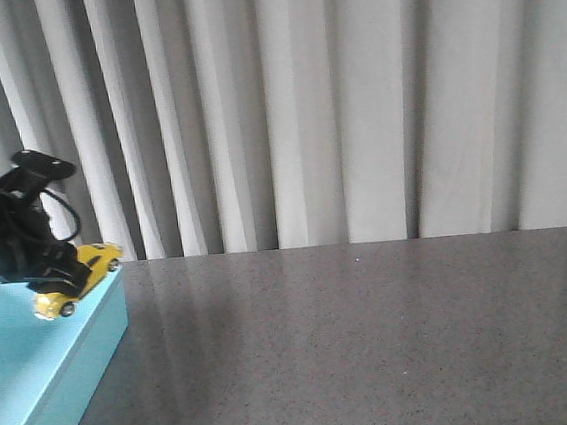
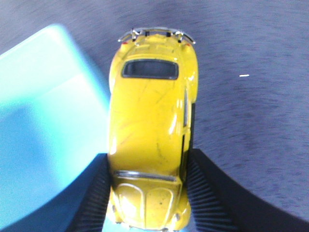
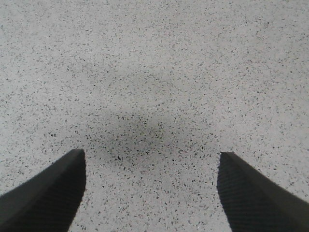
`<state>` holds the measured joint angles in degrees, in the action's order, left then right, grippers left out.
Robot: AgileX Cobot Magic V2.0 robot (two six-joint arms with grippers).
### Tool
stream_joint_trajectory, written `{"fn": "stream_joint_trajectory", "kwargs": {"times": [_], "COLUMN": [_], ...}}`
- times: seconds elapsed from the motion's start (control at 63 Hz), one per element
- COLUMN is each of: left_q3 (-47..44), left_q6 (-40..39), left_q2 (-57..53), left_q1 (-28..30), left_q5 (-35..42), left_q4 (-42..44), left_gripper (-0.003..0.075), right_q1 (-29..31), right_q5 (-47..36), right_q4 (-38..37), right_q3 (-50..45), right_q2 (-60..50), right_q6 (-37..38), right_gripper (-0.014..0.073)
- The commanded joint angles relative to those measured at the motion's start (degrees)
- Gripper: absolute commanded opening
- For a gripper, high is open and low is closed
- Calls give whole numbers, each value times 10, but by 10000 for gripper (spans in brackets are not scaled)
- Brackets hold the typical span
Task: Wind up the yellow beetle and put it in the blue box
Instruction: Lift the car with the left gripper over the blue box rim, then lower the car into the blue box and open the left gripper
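Note:
My left gripper (image 1: 61, 279) is shut on the yellow beetle (image 1: 81, 277), a small rounded toy car, and holds it in the air over the far right corner of the blue box (image 1: 40, 397) at the table's left. In the left wrist view the beetle (image 2: 149, 135) is clamped by its sides between my black ribbed fingers (image 2: 205, 198), with the box's corner (image 2: 43, 116) beneath it on one side and table on the other. My right gripper (image 3: 152, 186) is open and empty above bare speckled table; it is out of the front view.
The dark grey speckled table (image 1: 377, 344) stretches right of the box. Grey curtains (image 1: 353, 95) hang along the table's far edge. The box's inside shows nothing in it where visible.

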<state>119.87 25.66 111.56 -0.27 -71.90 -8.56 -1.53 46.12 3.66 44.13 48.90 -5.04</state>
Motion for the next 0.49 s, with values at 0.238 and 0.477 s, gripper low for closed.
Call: {"fn": "stream_joint_trajectory", "kwargs": {"times": [0.238, 0.477], "left_q3": [17, 17], "left_q6": [-116, -116], "left_q2": [5, 64], "left_q1": [107, 118], "left_q5": [3, 6], "left_q4": [42, 36], "left_gripper": [220, 220], "right_q1": [-1, -1], "right_q5": [-30, -30], "right_q4": [-2, -2], "right_q3": [14, 14], "right_q2": [-5, -5], "right_q6": [0, 0], "right_gripper": [545, 545]}}
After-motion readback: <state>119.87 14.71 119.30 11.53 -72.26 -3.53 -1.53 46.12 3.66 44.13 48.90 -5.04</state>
